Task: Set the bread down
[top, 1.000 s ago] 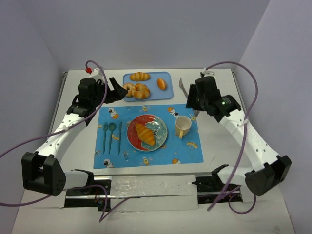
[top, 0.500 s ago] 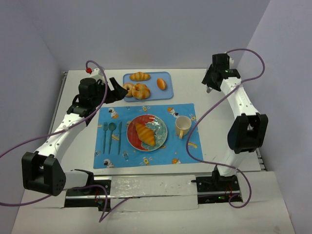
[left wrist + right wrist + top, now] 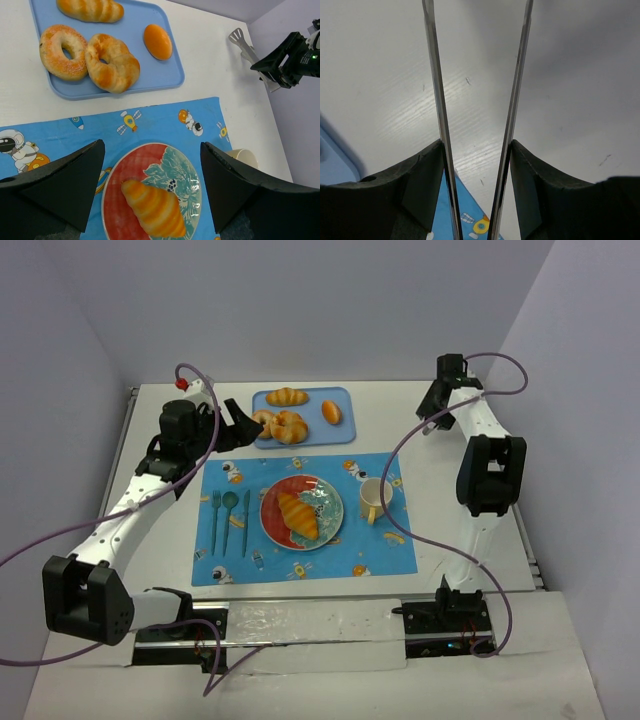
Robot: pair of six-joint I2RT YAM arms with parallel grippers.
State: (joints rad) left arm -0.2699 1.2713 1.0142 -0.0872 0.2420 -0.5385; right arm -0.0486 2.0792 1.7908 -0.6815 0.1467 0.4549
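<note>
The bread point(image 3: 298, 514) lies on the plate point(image 3: 331, 502) in the middle of the mat point(image 3: 330, 558). It slants from 11 to 5 o'clock, with both tapered ends inside the rim. The cup point(image 3: 376, 497) stands just beside the plate at 3 o'clock. The cutlery point(image 3: 229, 520) lies in a row at 9 o'clock, near the mat's left edge. At 12 o'clock, past a narrow strip of white worktop point(image 3: 385, 405), sits the tray point(image 3: 342, 430) with a croissant point(image 3: 287, 396), two rings point(image 3: 290, 427) and a bun point(image 3: 331, 412).

The left fingers point(image 3: 240, 424) hover at the tray's left edge, spread wide with nothing between them. In the wrist view the plate and bread show through that gap. They do not touch the nearest ring.

The right fingers point(image 3: 436, 412) are at 2 o'clock from the plate, near the worktop's far right corner. They are closed partway on the tongs point(image 3: 436, 75), one metal arm against each pad. The right arm point(image 3: 490, 475) stands folded over the strip between the mat's right edge and the worktop's right edge.
</note>
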